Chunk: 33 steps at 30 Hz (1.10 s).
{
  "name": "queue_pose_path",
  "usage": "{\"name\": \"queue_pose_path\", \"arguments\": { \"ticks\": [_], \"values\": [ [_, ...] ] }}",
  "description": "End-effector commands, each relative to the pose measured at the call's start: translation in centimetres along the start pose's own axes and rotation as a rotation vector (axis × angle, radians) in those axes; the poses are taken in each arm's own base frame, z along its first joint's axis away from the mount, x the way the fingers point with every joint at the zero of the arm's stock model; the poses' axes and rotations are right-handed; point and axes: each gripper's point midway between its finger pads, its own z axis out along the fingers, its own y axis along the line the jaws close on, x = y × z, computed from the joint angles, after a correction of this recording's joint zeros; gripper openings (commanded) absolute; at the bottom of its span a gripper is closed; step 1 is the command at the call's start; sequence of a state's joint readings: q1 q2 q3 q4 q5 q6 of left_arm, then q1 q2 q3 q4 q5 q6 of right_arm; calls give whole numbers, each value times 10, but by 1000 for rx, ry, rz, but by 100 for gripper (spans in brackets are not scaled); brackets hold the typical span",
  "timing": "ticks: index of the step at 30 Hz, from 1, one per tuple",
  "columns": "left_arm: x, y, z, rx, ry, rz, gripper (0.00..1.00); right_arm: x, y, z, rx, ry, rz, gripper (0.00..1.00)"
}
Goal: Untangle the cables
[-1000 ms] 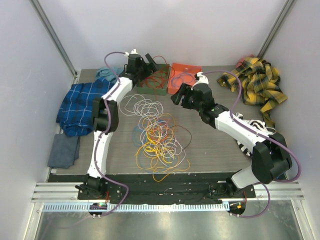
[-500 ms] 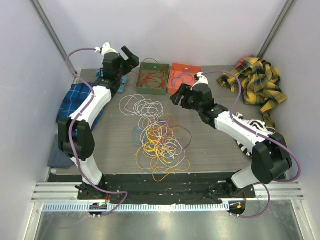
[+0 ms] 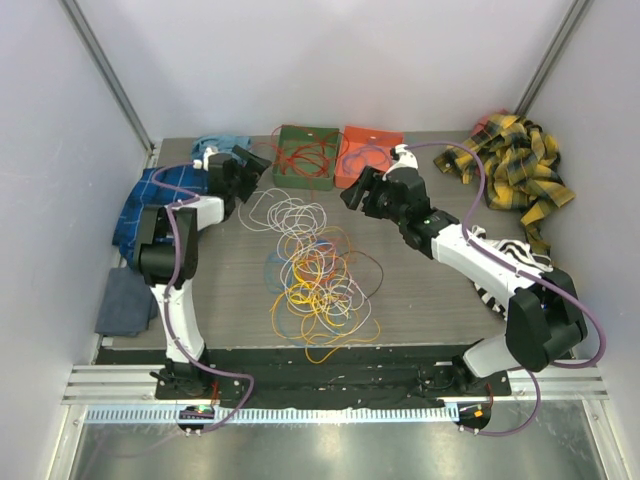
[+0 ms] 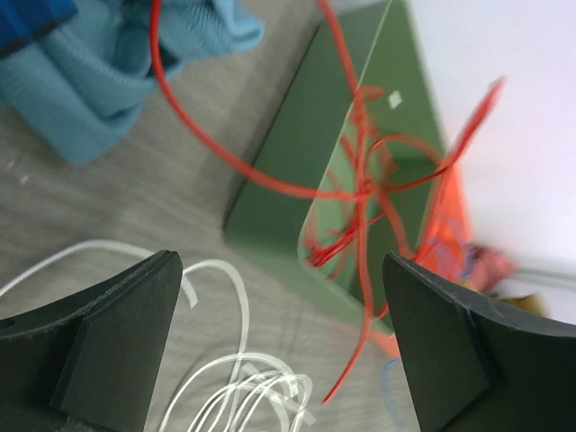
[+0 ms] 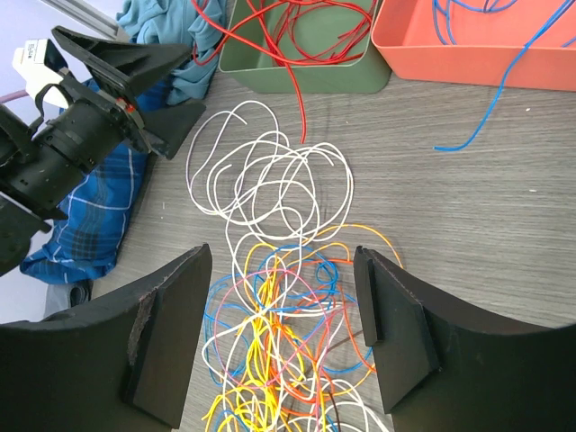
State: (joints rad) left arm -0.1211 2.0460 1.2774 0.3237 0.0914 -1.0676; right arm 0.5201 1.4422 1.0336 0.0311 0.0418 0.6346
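Centrally, tangled cables (image 3: 315,275); left tool (image 4: 279,351), right tool (image 5: 279,270) agape, empty.

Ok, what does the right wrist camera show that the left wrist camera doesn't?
Only the right wrist view: the tangled pile of yellow, orange, blue and white thin cables, the blue plaid cloth, and the left gripper from outside, open. Only the left wrist view: a blurred pink and yellow patch at far right. Both: the green rectangular tray holding red cables, and loose white cable loops.
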Motion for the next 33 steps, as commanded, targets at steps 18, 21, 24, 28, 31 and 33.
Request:
{"name": "queue_pose_path", "arguments": {
  "ticks": [18, 21, 24, 28, 31, 33],
  "values": [
    [-35, -22, 55, 219, -100, -218, 93, -3, -1, 9, 15, -13, -26, 72],
    [-43, -27, 59, 247, -118, -225, 81, 1, -3, 10, 19, -3, -30, 72],
    [-49, -41, 57, 288, -129, -224, 73, 2, -4, 12, 23, 0, -29, 72],
    [-56, -50, 56, 308, -141, -211, 54, 4, -5, 13, 23, 5, -25, 72],
    [-55, -57, 58, 330, -125, -201, 32, 5, -4, 13, 18, 5, -22, 72],
    [-56, -61, 59, 344, -116, -211, 15, 4, -5, 12, 18, 3, -25, 72]
  ]
}}
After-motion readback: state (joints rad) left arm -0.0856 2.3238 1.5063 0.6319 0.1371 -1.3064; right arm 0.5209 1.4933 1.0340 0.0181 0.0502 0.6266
